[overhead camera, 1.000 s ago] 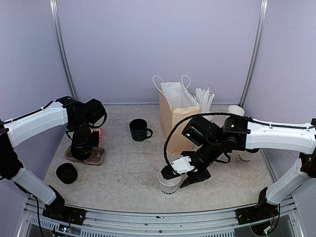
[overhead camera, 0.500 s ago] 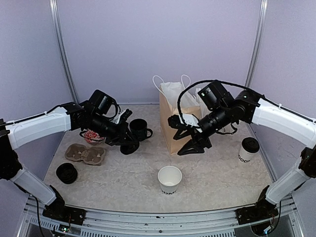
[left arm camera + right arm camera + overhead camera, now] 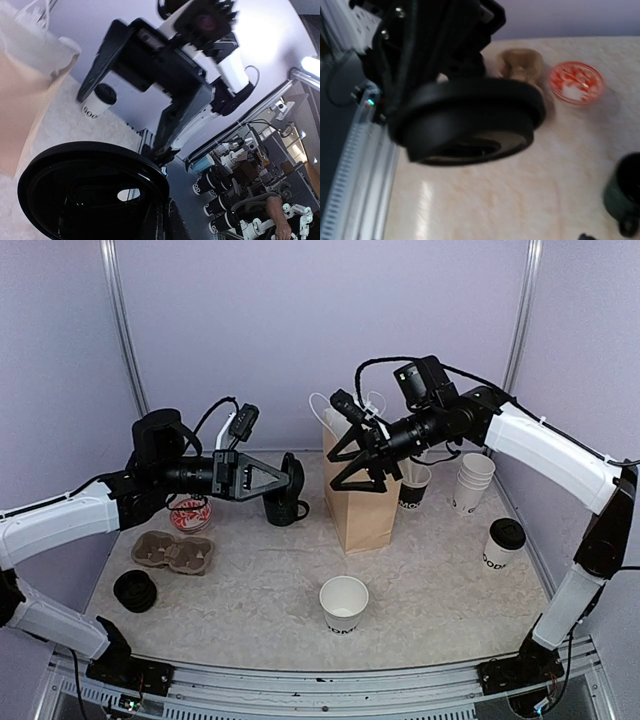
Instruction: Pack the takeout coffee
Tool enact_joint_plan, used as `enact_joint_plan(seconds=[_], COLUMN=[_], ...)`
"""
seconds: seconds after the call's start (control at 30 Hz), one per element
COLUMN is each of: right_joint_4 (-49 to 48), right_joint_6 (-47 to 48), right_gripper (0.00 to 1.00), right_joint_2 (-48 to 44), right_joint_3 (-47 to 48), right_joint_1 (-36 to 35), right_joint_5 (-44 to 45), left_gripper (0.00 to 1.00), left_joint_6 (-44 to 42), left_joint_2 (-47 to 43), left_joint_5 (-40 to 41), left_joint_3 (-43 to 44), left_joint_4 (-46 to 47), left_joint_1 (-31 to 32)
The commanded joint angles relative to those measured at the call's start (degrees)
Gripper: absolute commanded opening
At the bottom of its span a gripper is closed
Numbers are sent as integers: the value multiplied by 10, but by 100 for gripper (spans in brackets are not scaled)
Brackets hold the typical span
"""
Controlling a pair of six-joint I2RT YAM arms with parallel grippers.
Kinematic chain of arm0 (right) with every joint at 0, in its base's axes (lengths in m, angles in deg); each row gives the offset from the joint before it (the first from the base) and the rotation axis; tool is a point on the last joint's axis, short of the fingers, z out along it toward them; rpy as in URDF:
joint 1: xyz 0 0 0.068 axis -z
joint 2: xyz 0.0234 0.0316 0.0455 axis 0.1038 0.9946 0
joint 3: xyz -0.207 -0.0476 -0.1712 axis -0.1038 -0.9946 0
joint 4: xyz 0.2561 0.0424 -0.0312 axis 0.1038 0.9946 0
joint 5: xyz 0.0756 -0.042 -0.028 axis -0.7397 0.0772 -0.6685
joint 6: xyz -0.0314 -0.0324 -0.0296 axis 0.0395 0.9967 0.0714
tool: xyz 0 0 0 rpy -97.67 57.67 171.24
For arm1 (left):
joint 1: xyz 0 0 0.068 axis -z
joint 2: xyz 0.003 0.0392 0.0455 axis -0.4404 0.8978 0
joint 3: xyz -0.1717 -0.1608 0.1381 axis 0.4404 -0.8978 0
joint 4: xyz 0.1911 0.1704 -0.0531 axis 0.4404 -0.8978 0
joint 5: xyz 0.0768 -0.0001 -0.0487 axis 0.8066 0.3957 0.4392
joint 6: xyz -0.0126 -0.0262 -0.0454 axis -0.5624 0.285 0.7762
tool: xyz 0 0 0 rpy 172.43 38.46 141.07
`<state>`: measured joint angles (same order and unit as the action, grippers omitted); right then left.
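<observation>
My left gripper point(image 3: 284, 478) is raised above the table, points right and is shut on a black plastic lid point(image 3: 293, 478). The lid fills the lower left of the left wrist view point(image 3: 95, 195) and hangs in the middle of the right wrist view point(image 3: 470, 120). My right gripper point(image 3: 346, 445) is open and empty, held high beside the brown paper bag point(image 3: 362, 502), facing the lid. A lidless white lettered cup point(image 3: 343, 603) stands at the front centre. One lidded coffee cup point(image 3: 503, 543) stands at the right, a lidless one behind the bag.
A stack of lidless white cups point(image 3: 472, 481) stands back right. A dark green mug point(image 3: 282, 507) is below the left gripper. A cardboard cup carrier point(image 3: 175, 552), a red patterned bowl point(image 3: 188, 516) and a stack of black lids point(image 3: 134, 590) lie at the left.
The left arm rose from the carrier and swung right with the black lid. The right arm left the lidless cup, rose and now faces left beside the bag.
</observation>
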<state>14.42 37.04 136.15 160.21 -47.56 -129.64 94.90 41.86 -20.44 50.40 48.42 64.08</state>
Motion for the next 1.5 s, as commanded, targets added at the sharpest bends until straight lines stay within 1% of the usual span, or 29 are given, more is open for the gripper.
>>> enact_joint_plan(seconds=[0.0,0.07,0.2,0.37,0.63,0.8,0.83,0.9,0.93,1.0,1.07,1.13,1.23,1.33,1.47], right_joint_4=[-27,-37,-53,-62,-65,-64,-62,-54,-51,-49,-44,-36,-26,-18,5], right_joint_6=[-62,-79,-109,-118,-130,-139,-136,-120,-112,-90,-69,-50,-26,-6,27], right_gripper=[84,86,91,96,98,97,97,97,96,97,97,97,99,99,100], right_joint_2=[23,32,47,57,77,79,77,70,64,45,24,5,-26,-56,-87], right_joint_3=[43,53,66,73,108,107,104,92,85,68,55,51,41,22,-4], right_joint_1=[0,-1,-1,-4,-23,-27,-27,-26,-25,-23,-18,-10,1,22,69], right_joint_5=[-74,-94,-126,-139,-113,-85,-64,-22,-6,20,46,66,102,116,117], left_gripper=[0,0,0,0,0,0,0,1,7,22,34,40,46,54,60], left_joint_6=[50,63,73,113,158,158,150,93,47,-48,-119,-173,-214,-236,-278], left_joint_2=[-12,-10,-3,8,31,40,40,32,28,16,8,14,26,56,146], left_joint_5=[-43,-49,-52,-55,-55,-51,-46,-22,-4,57,149,216,322,402,468], left_joint_3=[-15,-20,-24,-40,-44,-43,-41,-28,-16,10,36,63,83,99,140], left_joint_4=[189,218,242,312,386,383,362,264,191,45,-76,-175,-256,-300,-347], left_joint_1=[0,-1,-1,0,5,5,4,2,3,4,3,2,9,14,32])
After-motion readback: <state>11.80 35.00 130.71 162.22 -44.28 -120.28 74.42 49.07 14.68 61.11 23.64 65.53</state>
